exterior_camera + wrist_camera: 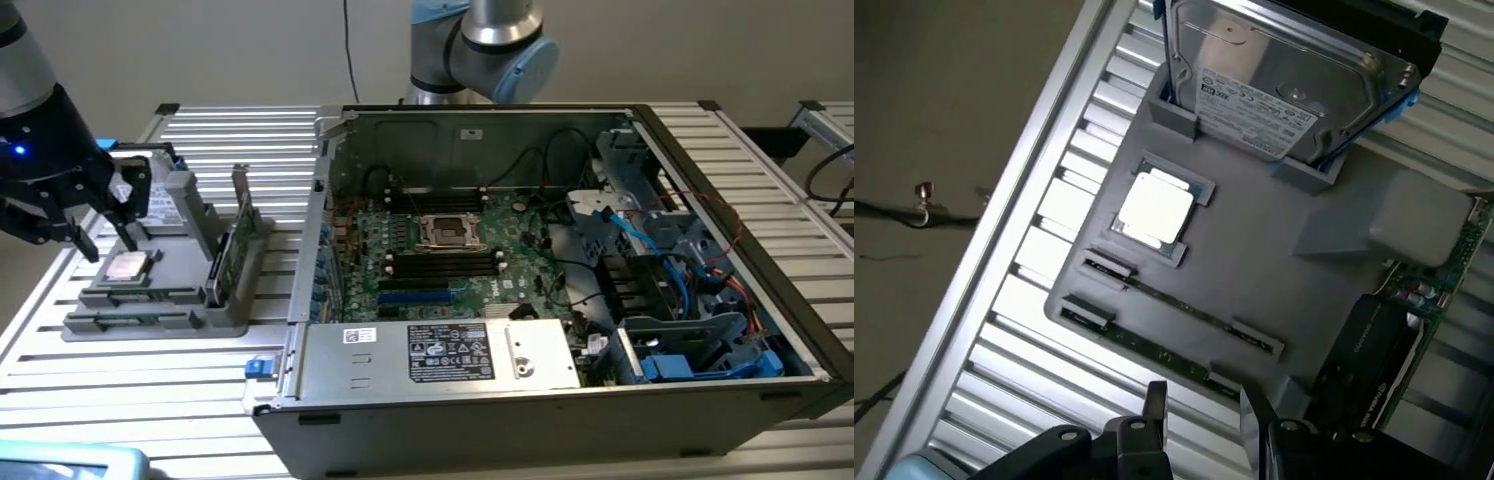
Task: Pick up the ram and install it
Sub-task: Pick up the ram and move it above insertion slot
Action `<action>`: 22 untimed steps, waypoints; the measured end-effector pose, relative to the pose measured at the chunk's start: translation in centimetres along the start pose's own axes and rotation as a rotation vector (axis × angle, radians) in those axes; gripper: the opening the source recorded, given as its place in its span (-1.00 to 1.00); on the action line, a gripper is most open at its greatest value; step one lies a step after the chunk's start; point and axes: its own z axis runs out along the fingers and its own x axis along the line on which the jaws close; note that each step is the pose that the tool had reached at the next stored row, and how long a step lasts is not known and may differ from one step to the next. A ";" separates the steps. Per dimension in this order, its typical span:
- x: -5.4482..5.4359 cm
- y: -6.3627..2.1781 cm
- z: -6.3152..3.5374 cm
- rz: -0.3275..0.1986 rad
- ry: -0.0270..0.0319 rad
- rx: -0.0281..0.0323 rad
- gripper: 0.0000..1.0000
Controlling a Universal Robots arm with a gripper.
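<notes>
Green and thin, the ram [1150, 352], a long narrow circuit-board stick, stands on its edge in a slot of the grey plastic holder [1274, 260]. A second stick [1179, 308] of the same kind sits in the parallel slot just beside it. In the exterior view these slots run along the holder's [167, 322] six o'clock edge, and the ram [127, 319] shows there only as a faint strip. At twelve o'clock of the slots the square silver processor chip [128, 265] lies flat in its pocket, and beyond it, near one o'clock, the silver metal hard drive [168, 205] stands upright. At three o'clock of the chip the larger green card with a metal bracket [230, 248] stands on edge. The black gripper [111, 245] hangs over the holder's ten o'clock side. In the wrist view the gripper [1202, 405] hovers just above the ram, its fingers [1154, 398] spread apart with nothing between them. The holder rests on the slatted aluminium table [134, 385], at nine o'clock of the open dark computer case [534, 410], inside which the green motherboard [527, 250] lies exposed.
</notes>
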 end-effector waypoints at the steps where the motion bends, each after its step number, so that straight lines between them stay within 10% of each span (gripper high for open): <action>1: 0.0 0.00 0.01 -0.018 0.0008 0.0005 -0.15; 22: 0.0 0.00 0.10 -0.398 0.0227 0.0213 -0.15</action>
